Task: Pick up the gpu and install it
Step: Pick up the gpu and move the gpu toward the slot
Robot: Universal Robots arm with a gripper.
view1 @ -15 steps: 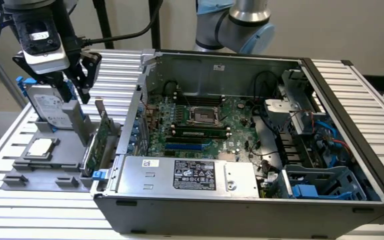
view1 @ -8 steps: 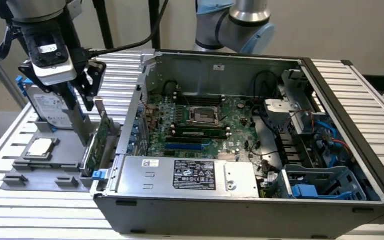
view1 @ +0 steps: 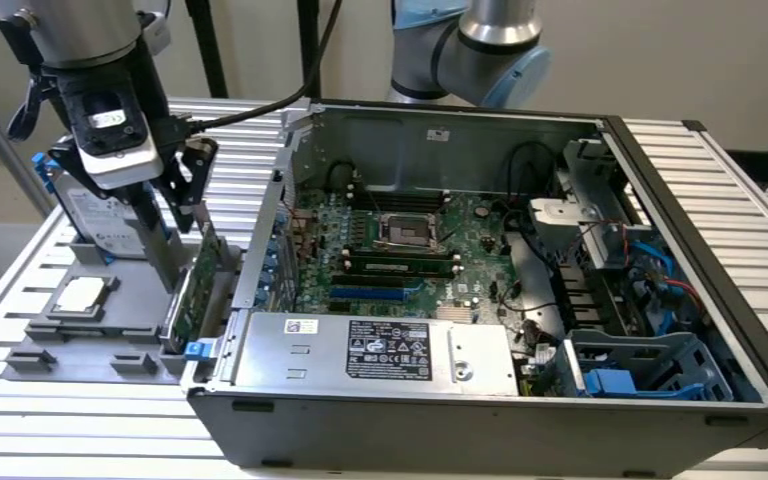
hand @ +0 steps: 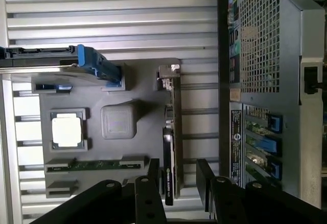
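the step in hand looks like the pick-up, at its approach; the gripper [hand: 180, 177] hangs over the grey tray [view1: 104, 335], its fingers [hand: 204, 178] spread apart and pinching nothing; the gpu [hand: 171, 147] stands on edge in a tray slot right under the tool, its thin edge running into the gap so that one finger sits off each flat face; whether a pad already touches the card i cannot quite tell, though a sliver of space seems to show on both sides; the card's silver bracket [hand: 168, 75] is at the end far from the fingers; the case [view1: 491, 420] stands close by on one side of the tool, just beyond the card; on the other side, further out on the tray, lie the cpu [hand: 67, 131] and a ram stick [hand: 97, 165], with the drive [hand: 56, 65] and its blue rails beyond them.

nothing of the install is done; the card is not yet lifted, and the blue slot [view1: 377, 293] on the board inside the case lies bare.

as i judge it, the next move calls for the fingers to be centred across the card and low enough to bear on its flat faces; then an even squeeze and a straight pull out of the slot, since the case wall leaves little room to swing sideways.
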